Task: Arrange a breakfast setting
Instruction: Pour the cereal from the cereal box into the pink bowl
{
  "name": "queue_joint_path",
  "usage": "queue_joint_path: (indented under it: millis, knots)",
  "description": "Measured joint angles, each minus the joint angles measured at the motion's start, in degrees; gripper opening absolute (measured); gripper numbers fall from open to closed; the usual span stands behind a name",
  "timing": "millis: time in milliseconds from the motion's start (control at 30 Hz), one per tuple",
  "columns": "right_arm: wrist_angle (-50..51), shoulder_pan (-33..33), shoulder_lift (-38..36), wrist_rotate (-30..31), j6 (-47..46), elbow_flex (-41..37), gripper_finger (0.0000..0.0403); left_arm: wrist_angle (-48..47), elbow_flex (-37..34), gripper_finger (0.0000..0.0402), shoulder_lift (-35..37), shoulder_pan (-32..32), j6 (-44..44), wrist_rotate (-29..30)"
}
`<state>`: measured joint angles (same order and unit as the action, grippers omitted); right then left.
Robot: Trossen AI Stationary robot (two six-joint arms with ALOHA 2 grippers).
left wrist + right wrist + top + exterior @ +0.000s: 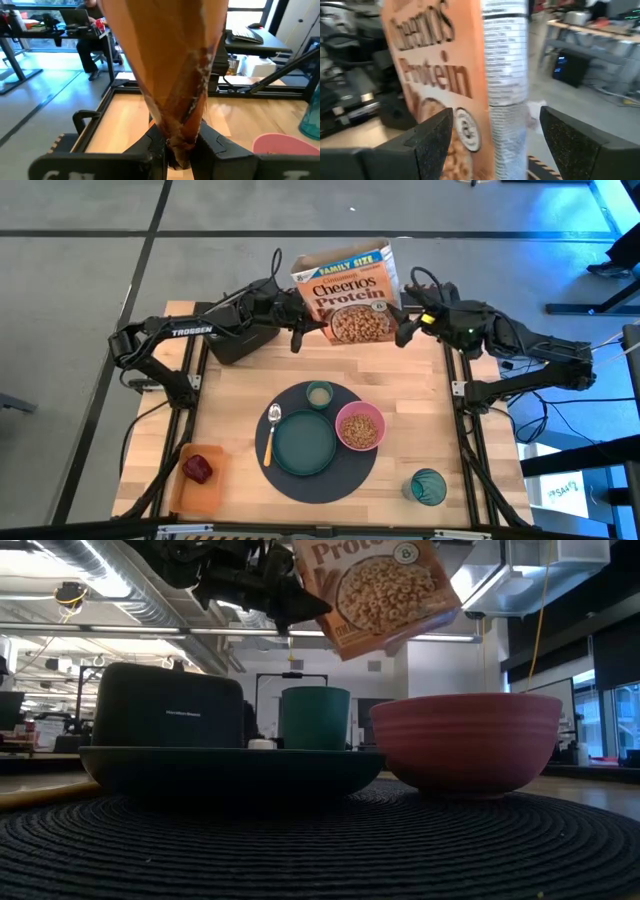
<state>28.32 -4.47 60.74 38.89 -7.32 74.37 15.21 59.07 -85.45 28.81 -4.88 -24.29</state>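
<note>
An orange Cheerios box (345, 295) hangs over the table's far edge, tilted, and also shows in the low view (385, 590). My left gripper (297, 332) is shut on its lower left corner. My right gripper (405, 330) is open; its fingers (427, 142) stand on either side of the box's narrow side panel (505, 75) without touching it. On the round dark mat (300, 492) rest the teal plate (305, 442), the pink bowl (360, 427) with cereal, the small green cup (320, 393) and the orange-handled spoon (270, 435). The bagel is out of view. My left gripper pinches the box's lower corner (182, 135) between its two fingers (150, 150). The cardboard is creased and crumpled there. The box rises from the fingers, tilted, lifted clear of the table.
The black toaster (238, 340) stands at the far left, under my left arm. A red apple (197, 468) lies on the flat orange tray (200, 495) at the near left. The teal tumbler (428, 486) stands at the near right. A person sits in the room beyond (92, 30).
</note>
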Motion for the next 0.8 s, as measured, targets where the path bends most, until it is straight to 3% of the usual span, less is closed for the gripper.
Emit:
queue_joint_path:
  millis: [200, 467, 800]
  knots:
    - [-0.3, 2.3, 0.3, -0.1, -0.2, 0.0, 0.0289, -0.1, 0.0, 0.0044, 0.0, -0.5, 0.2, 1.8]
    - [-1.8, 9.7, 0.1, 15.1, 4.8, 0.0, 0.0289, -0.2, 0.0, 0.0044, 0.0, -0.5, 0.3, 4.2]
    - [-4.3, 6.8, 1.6, 13.4, 7.6, 0.0, 0.0289, -0.2, 0.0, 0.0044, 0.0, -1.5, 0.0, 3.8]
